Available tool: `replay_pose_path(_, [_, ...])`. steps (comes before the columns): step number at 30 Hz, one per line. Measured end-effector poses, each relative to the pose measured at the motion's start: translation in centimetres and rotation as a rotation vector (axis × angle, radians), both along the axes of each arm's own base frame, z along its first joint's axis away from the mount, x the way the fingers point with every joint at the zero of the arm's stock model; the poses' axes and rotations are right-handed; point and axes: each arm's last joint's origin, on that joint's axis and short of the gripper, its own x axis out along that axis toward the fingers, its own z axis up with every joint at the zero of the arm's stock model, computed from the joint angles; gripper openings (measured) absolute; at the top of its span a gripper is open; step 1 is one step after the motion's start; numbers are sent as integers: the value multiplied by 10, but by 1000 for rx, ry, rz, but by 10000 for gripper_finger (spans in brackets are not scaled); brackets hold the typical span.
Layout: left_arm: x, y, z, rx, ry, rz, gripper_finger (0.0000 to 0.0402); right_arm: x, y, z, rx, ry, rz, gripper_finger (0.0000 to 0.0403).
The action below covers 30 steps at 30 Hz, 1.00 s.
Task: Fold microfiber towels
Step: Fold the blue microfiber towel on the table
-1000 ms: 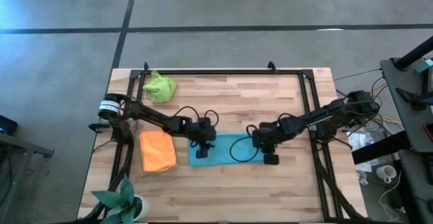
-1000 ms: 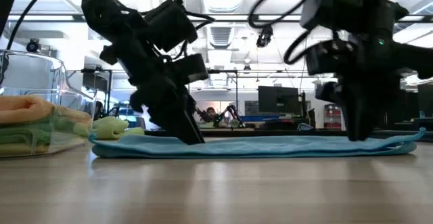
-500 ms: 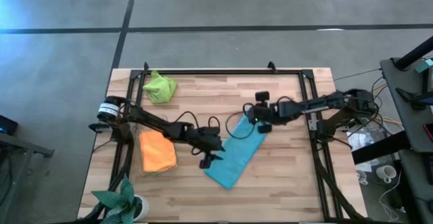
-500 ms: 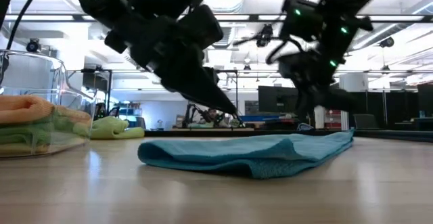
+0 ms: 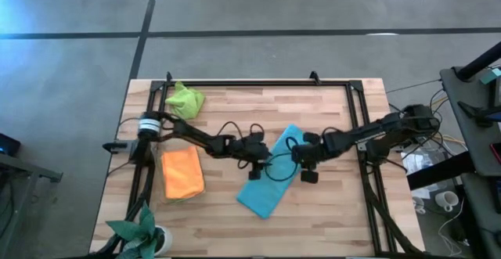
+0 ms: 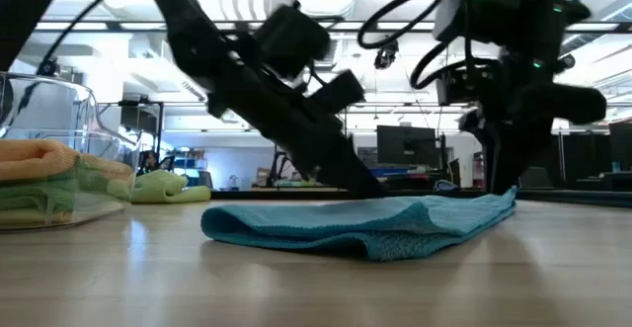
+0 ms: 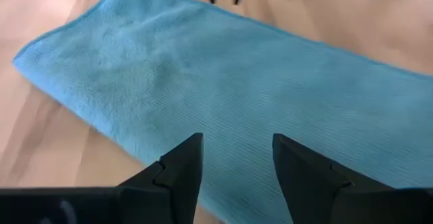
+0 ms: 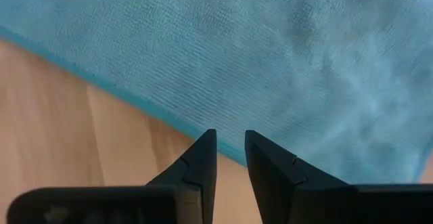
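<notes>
The light blue towel [image 5: 274, 171] lies folded into a long strip, slanting from near left to far right on the table; it also shows in the low view [image 6: 365, 223]. My left gripper [image 5: 264, 167] is open and low over the strip's left long side [image 7: 237, 153]. My right gripper [image 5: 296, 161] stands at the strip's right long edge, its fingers a narrow gap apart [image 8: 230, 146]. An orange towel [image 5: 182, 173] lies folded at the left, and a lime green towel [image 5: 185, 100] lies bunched at the far left. The yellow towel is not in view.
A green plant [image 5: 141, 232] stands at the near left corner. In the low view the orange towel tops a green one [image 6: 49, 184] inside a clear container [image 6: 59, 100]. A black frame [image 5: 258, 83] runs along the table's far edge and sides. Bare wood lies near the front edge.
The blue towel, which lay left to right, has been swung about into a slant and has then stayed put. My left gripper has gone from the strip's near end toward the far right, and my right gripper from its far end toward the near edge; both now flank its middle.
</notes>
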Motion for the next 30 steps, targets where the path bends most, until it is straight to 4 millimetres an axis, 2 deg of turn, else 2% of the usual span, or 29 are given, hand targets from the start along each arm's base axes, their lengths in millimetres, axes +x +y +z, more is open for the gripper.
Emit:
replay_pose_path(3, [16, 6, -8, 8, 6, 7, 164, -4, 9, -9, 12, -42, -49, 75])
replay_pose_path(6, [21, 7, -12, 17, 70, -2, 164, -10, 13, -16, 21, -32, -78, 75])
replay_pose_path(12, [15, 0, -11, -34, 146, -4, 164, -24, 9, -27, 10, 29, -97, 75])
replay_pose_path(17, [11, -11, 2, -98, 141, -62, 164, -26, 7, -16, -16, 98, -79, 75])
replay_pose_path(21, [13, -11, 23, -93, 55, -70, 164, -10, 9, 5, -2, -49, -106, 75])
replay_pose_path(23, [14, -7, 29, -77, 15, -64, 164, -9, 10, 3, 6, -70, -119, 75])
replay_pose_path(26, [19, 4, 27, -34, -39, -17, 164, -1, 12, -3, 27, -146, -116, 75])
replay_pose_path(30, [26, 24, 8, -14, -74, 55, 164, -2, 13, -25, 30, -66, -106, 75])
